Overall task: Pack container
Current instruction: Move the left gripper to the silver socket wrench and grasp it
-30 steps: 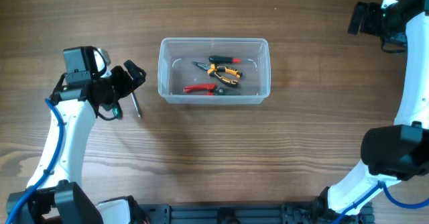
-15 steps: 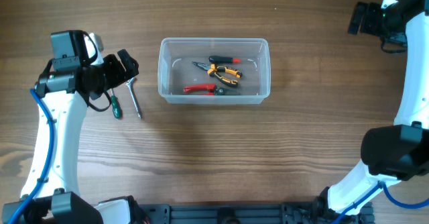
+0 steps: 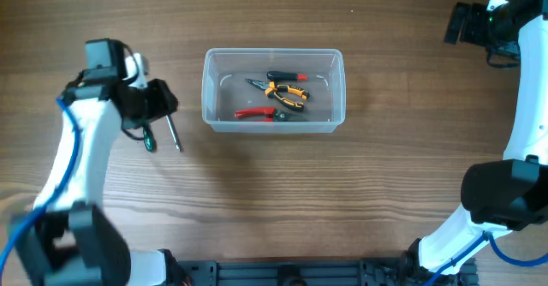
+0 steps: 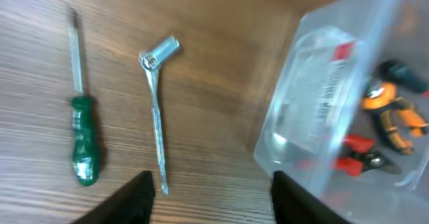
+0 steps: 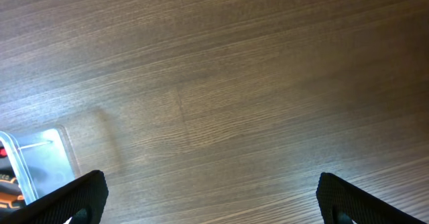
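A brown wood-grain tabletop fills every view. The left fingers are partly open and grip nothing. In the wrist view their two dark tips frame the lower edge of the picture, above the bare wood. Just ahead of them lies a silver socket wrench, flat on the tabletop with its socket head toward 12 o'clock. At the wrench's 9 o'clock, close by but not touching it, lies a green-handled screwdriver with its shaft also toward 12 o'clock.

At 3 o'clock of both tools stands the container, a clear rectangular tub with rounded corners, upright near the middle of the tabletop. Inside it lie red-handled pliers near the 6 o'clock wall and orange-and-black pliers in the middle. A black-handled tool with a red end lies toward 12 o'clock.

The right fingers are spread wide and hold nothing. Seen from overhead they sit at the tabletop's 2 o'clock corner, well apart from the container. Only one corner of the container shows in the right wrist view, at 8 o'clock.
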Motion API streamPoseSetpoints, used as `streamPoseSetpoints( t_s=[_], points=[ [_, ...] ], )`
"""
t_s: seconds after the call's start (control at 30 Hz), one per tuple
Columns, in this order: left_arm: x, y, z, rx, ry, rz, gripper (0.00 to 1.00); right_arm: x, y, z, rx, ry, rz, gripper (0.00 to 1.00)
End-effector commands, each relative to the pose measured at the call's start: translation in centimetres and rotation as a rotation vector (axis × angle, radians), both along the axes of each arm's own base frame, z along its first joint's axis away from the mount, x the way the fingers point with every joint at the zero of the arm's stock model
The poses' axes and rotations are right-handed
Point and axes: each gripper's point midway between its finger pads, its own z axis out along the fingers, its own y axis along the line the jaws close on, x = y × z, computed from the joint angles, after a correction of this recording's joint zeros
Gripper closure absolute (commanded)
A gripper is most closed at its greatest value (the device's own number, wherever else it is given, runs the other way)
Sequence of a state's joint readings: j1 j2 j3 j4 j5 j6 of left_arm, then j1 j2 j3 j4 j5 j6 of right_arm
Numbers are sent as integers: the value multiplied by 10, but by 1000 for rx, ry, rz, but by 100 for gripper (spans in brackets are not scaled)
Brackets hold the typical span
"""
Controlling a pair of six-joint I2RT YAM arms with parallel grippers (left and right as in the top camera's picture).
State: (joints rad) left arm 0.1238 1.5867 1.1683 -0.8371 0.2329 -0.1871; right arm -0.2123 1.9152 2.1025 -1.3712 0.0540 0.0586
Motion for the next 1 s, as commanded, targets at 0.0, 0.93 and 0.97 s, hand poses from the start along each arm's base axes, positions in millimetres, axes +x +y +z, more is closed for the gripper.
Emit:
streamPoseSetpoints(
  t_s=[0.0, 0.93, 0.97],
  points=[
    [6, -13, -31, -44, 70, -55, 45, 2, -1, -3, -12, 9, 1, 0],
    [32, -16, -44, -74, 6, -61, 0, 2, -1, -3, -12, 9, 2, 0],
    [31, -12, -45, -55, 13, -55, 0, 2, -1, -3, -12, 9, 2, 0]
  ],
)
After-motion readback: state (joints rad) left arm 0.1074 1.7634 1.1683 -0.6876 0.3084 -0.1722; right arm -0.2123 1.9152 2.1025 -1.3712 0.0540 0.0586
